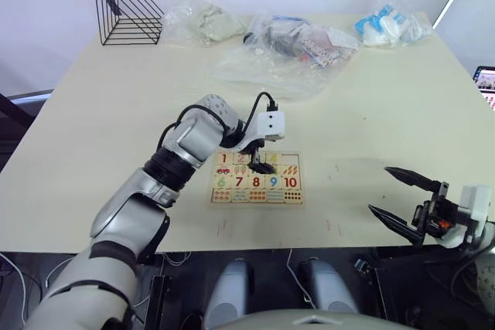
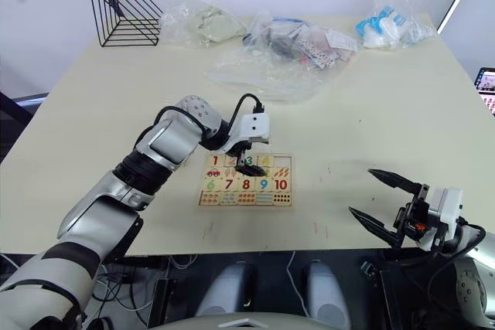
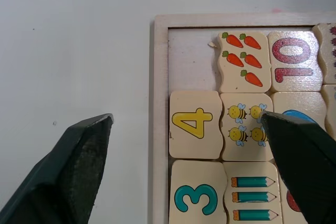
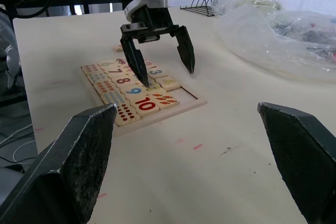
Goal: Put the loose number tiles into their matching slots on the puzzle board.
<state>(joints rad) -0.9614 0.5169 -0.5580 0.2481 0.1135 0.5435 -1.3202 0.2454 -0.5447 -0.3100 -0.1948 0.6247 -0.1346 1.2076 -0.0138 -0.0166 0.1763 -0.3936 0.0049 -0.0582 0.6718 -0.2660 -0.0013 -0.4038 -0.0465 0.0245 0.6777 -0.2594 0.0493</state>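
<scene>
The left gripper (image 3: 184, 166) is held with jaws apart over the 4 tile (image 3: 195, 124); the empty slot (image 3: 191, 59) is seen just above it in the frame, on the puzzle board (image 3: 160, 103).

Pale wood board (image 3: 159, 129) with yellow 4 tile (image 3: 193, 124), teal 3 tile (image 3: 195, 198), red 10 tile (image 3: 294, 60), orange carrots (image 3: 242, 59), yellow bees (image 3: 245, 127); black-fingered left gripper (image 4: 164, 62); cream table (image 1: 371, 121).

The puzzle board (image 3: 159, 103) lies on a pale table (image 3: 73, 45); the 4 tile (image 3: 195, 125) sits in it, the 3 tile (image 3: 196, 198) at its 6 o'clock; an empty slot (image 3: 191, 59) at 12; the left gripper (image 3: 186, 124) gapes wide.
</scene>
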